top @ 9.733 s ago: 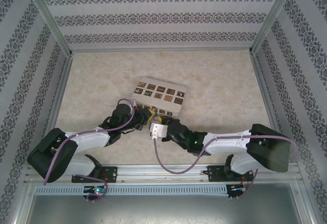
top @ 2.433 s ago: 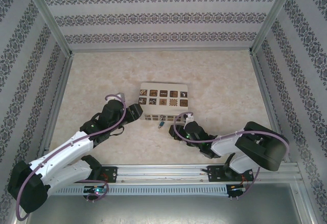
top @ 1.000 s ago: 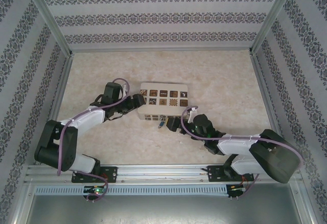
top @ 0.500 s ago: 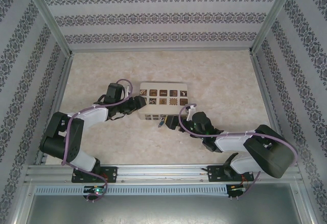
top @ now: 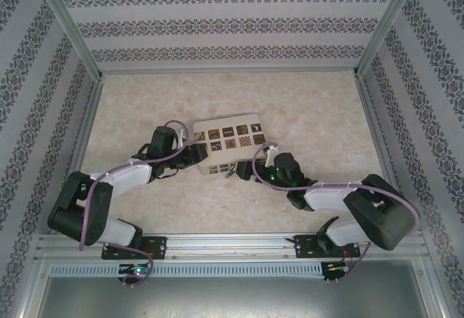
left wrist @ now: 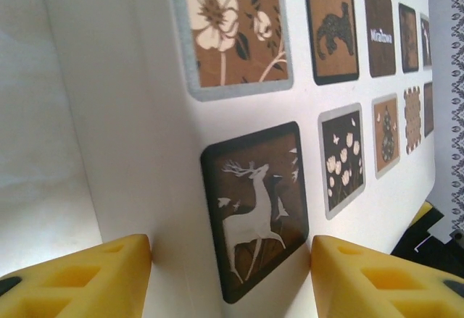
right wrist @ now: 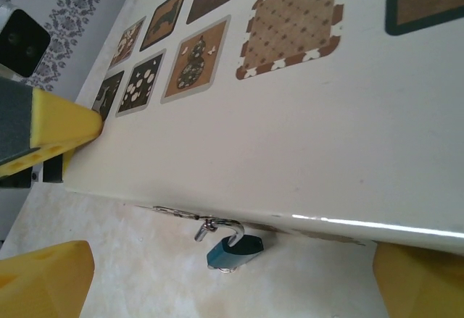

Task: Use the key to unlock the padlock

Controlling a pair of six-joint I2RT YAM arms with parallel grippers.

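Right wrist view: padlock point(right wrist: 233, 251) hangs from the box point(right wrist: 348, 137), between wide-open right fingers point(right wrist: 43, 274); left fingers point(left wrist: 87, 274) seemingly clamp the box.

This place looks like a robot test cell in a lab, not a home. The bench point(top: 312, 108) has a cream, marble-like top, and far beyond the left tool point(top: 193, 154) and the right tool point(top: 243, 170) it ends at a wall point(top: 232, 24) of striped grey wallpaper. The same wallpaper closes both sides, held in an aluminium frame point(top: 69, 24). Behind the tools, two white arms point(top: 330, 196) with purple cables point(top: 88, 213) are bolted on a metal rail point(top: 232, 242), and below it a small board point(top: 134, 269) shows a green light.
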